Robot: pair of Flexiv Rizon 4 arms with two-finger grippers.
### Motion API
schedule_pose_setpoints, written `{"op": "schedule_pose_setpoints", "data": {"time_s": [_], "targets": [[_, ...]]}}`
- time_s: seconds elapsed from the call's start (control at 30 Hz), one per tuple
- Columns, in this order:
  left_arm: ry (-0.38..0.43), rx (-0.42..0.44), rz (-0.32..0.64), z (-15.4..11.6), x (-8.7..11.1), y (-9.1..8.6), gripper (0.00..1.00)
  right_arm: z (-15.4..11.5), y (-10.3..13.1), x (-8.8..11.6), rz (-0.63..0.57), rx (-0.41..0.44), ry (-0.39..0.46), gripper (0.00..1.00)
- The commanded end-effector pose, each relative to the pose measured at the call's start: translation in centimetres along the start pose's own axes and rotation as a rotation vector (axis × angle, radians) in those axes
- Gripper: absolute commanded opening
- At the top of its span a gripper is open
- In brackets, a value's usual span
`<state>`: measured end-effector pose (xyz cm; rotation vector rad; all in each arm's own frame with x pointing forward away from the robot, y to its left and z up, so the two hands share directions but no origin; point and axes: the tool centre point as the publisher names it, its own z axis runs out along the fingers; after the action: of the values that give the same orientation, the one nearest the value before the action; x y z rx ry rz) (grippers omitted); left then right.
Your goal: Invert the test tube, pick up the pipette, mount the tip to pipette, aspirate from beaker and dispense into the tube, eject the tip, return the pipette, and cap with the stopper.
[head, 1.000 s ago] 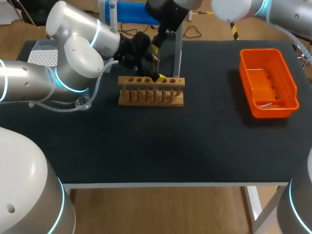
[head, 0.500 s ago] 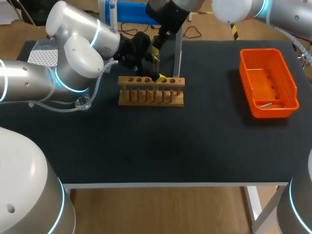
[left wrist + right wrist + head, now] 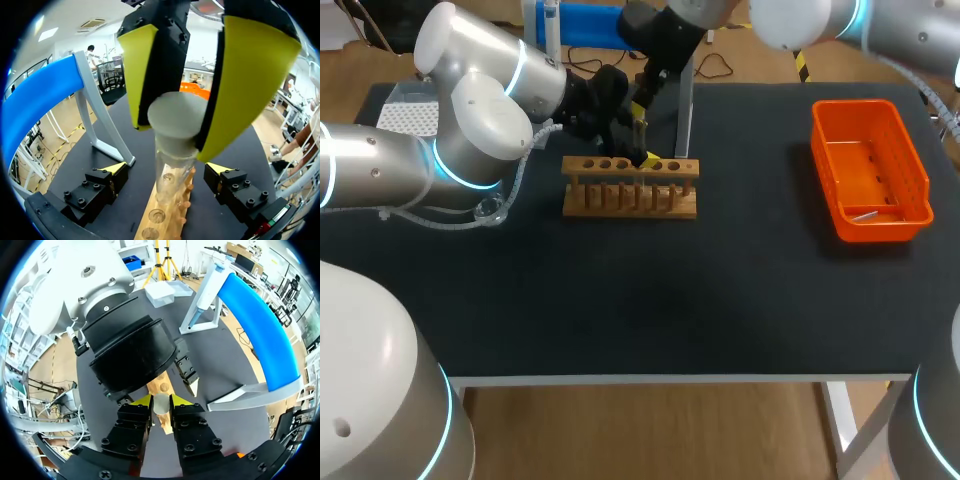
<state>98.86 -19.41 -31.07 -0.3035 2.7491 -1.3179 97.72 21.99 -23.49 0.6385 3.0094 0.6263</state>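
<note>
Your left arm [image 3: 470,130] comes in over the left edge of the worktop [image 3: 720,290]. It bends at the elbow and reaches across to the back middle, with its wrist lying low and pointing sideways. Your right arm [image 3: 800,20] comes in over the back right corner and points down from above.

Both claws meet over the wooden rack [image 3: 630,190], which sits near the back edge, about in the middle. The test tube [image 3: 172,170] stands in a hole of this rack. It is straight up and down, with its mouth at the top.

The right claw [image 3: 161,401] is pinching the stopper [image 3: 175,117] from two sides with its yellow fingers [image 3: 250,85]. The stopper sits on the mouth of the tube, right under that claw.

The left claw [image 3: 166,169] is spread wide. The tube is between its two tips, and neither tip touches the glass as far as you can see.

The pipette [image 3: 202,307] hangs on the blue stand [image 3: 250,315] at the back edge, behind the rack. The orange basket [image 3: 880,232] sits by the right edge, well apart from the rack
</note>
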Motion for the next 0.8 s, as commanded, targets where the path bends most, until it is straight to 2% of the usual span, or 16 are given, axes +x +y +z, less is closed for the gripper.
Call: {"op": "schedule_pose_setpoints", "data": {"time_s": [0.03,0.17,0.2,0.23,0.27,0.37,0.8], "targets": [[0.000,0.004,0.001,0.1,0.0,0.1,1.00,0.2,-0.2,0.1,0.002,0.003,0.003,0.00],[0.000,0.004,0.001,0.1,0.0,0.1,1.00,0.6,-0.5,0.2,0.011,0.013,0.010,0.02],[0.000,0.004,0.001,0.1,0.0,0.1,1.00,0.6,-0.6,0.2,0.016,0.015,0.009,0.33],[0.000,0.004,0.001,0.1,0.0,0.1,1.00,0.6,-0.6,0.2,0.019,0.014,0.010,0.53],[0.000,0.004,0.001,0.1,0.0,0.1,1.00,0.5,-0.7,0.2,0.023,0.013,0.008,1.00],[0.000,0.004,0.001,0.1,0.0,0.1,1.00,0.4,-0.9,0.2,0.032,0.002,0.003,1.00],[0.000,0.004,0.001,0.1,0.0,0.1,1.00,-1.3,-2.2,0.2,0.020,-0.140,-0.010,1.00]]}}
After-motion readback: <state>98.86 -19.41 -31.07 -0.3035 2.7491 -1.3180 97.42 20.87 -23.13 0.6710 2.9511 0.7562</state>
